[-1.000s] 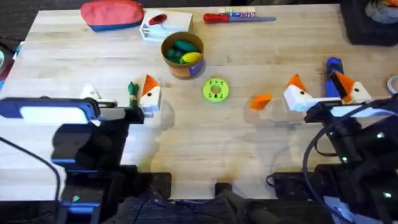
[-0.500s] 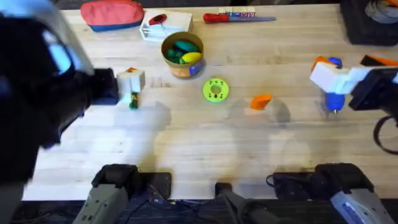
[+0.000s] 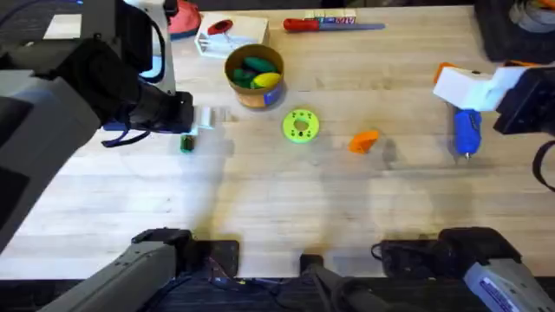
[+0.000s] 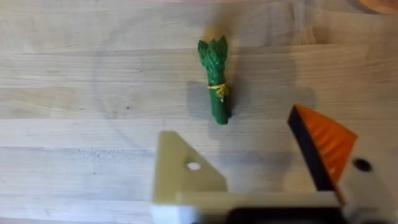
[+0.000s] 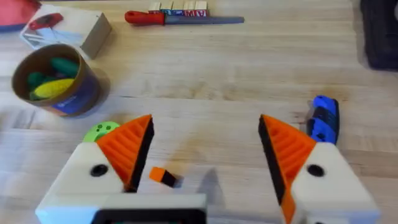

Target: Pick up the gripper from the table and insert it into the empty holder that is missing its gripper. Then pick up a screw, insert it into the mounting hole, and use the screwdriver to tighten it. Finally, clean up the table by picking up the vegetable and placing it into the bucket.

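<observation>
Overhead looks down on table (image 3: 277, 199), wrist cams close (downward)

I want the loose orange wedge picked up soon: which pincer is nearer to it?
Right. The right pincer hovers beside the blue screwdriver, fairly near the orange wedge; the left pincer is beyond the green disc.

A pale wooden worktop (image 3: 286, 199) carries everything. Toward its far edge lie a red-handled file (image 3: 329, 25), a white box (image 3: 227, 36) and a red pouch (image 3: 180, 19). Just nearer stands a round tan bucket (image 3: 254, 74) with green and yellow toy pieces inside. Beside it lies a flat lime-green disc (image 3: 301, 125), and to the right of that a small orange wedge (image 3: 364, 140). A blue screwdriver (image 3: 466, 132) lies near the right edge. On the left a small dark green toy vegetable (image 3: 186, 143) lies by itself on the bare wood.
</observation>
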Robot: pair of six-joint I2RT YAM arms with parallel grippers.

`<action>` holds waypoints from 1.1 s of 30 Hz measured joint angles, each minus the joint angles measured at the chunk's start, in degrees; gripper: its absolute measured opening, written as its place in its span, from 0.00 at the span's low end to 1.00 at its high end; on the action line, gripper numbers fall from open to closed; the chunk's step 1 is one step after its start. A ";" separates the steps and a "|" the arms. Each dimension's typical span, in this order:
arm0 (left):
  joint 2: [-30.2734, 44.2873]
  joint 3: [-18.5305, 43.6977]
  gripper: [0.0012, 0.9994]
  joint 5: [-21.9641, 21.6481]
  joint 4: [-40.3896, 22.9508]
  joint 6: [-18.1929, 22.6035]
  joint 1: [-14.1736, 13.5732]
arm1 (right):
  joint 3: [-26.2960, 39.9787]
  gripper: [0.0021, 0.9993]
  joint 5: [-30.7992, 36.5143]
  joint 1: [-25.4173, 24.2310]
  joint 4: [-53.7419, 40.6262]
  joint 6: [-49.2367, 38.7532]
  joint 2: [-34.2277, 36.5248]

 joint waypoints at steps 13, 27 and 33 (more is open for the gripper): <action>-21.42 0.00 0.95 8.58 2.55 4.24 -10.24 | 0.00 0.99 -0.27 0.00 -0.02 0.00 0.00; -38.44 0.44 0.99 19.31 13.75 5.71 -22.40 | 0.00 0.99 -0.27 0.00 -0.02 0.00 0.00; -38.39 0.48 0.99 22.97 8.83 5.74 -22.40 | 0.00 0.99 -0.27 0.00 -0.02 0.00 0.00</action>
